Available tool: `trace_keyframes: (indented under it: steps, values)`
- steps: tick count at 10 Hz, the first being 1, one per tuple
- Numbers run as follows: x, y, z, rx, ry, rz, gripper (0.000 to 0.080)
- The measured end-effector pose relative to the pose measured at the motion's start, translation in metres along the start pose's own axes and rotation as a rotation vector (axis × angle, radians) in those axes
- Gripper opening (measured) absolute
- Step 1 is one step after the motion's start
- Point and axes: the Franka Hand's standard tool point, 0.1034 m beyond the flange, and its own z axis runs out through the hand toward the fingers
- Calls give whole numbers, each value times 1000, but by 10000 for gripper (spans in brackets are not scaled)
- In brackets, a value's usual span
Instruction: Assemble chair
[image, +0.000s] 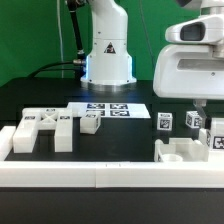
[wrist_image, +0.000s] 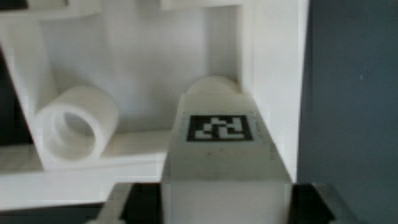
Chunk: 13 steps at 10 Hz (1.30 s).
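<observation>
A white chair post (wrist_image: 222, 140) with a square black-and-white tag fills the wrist view, and the dark jaws press on both its sides. My gripper (wrist_image: 221, 203) is shut on it. In the exterior view the gripper (image: 200, 107) hangs at the exterior view's right, over a tagged white block (image: 192, 121). Behind the post in the wrist view lies a white chair piece (wrist_image: 125, 60) with a round, hollow socket. An H-shaped white chair part (image: 45, 131) and a small tagged block (image: 90, 122) lie at the exterior view's left.
The marker board (image: 110, 110) lies mid-table before the robot base (image: 106, 60). More tagged white blocks (image: 165, 122) and a bracket-like white part (image: 185, 152) sit at the exterior view's right. A long white border rail (image: 100, 177) runs along the front.
</observation>
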Motion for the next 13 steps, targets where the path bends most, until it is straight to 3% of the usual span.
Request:
trace_keyframes:
  steps: [7,11,12,13]
  values:
    - [-1,1,0,2,8,651,291]
    - [-1,2,0,2,3,825,291]
    - [-2,2,1,1,3,813,406]
    - [-1,2,1,1,3,781,406]
